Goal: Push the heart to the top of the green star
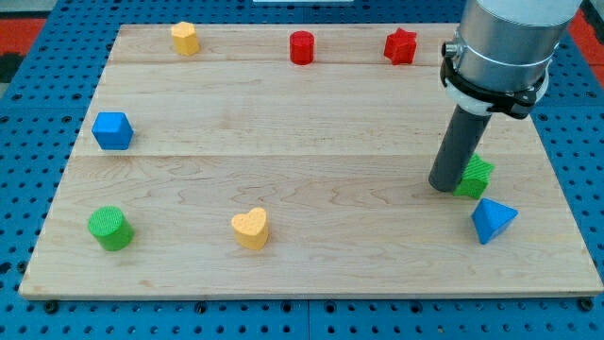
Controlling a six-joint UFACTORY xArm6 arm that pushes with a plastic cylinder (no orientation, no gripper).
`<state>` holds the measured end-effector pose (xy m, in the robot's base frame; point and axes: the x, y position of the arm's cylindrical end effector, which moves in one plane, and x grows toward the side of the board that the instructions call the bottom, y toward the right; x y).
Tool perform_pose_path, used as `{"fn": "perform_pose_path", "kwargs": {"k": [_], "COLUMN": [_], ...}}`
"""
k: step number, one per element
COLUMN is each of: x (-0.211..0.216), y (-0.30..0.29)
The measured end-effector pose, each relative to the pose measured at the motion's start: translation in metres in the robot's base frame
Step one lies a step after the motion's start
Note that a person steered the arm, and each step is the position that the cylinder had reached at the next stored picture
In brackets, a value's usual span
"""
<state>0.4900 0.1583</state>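
A yellow heart (250,228) lies on the wooden board (283,123) near the view's bottom, left of centre. The green star (475,177) sits at the view's right, partly hidden behind the rod. My tip (443,186) rests on the board right against the green star's left side, far to the right of the heart.
A blue triangle (492,220) lies just below the green star. A green cylinder (110,228) is at the bottom left, a blue cube (112,130) at the left. Along the top are a yellow block (185,38), a red cylinder (301,47) and a red star (400,46).
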Motion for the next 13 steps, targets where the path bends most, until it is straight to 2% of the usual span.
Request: {"fn": "perform_pose_path", "kwargs": {"k": [1,3,4,5,7,8,9,10,12,13], "x": [0.004,0.115,0.116,0.081,0.010,-0.029,-0.043,-0.064,-0.049,-0.051], "y": [-0.042,-0.111,-0.214,-0.235,-0.169,-0.173,-0.205,-0.187,-0.074,-0.055]}}
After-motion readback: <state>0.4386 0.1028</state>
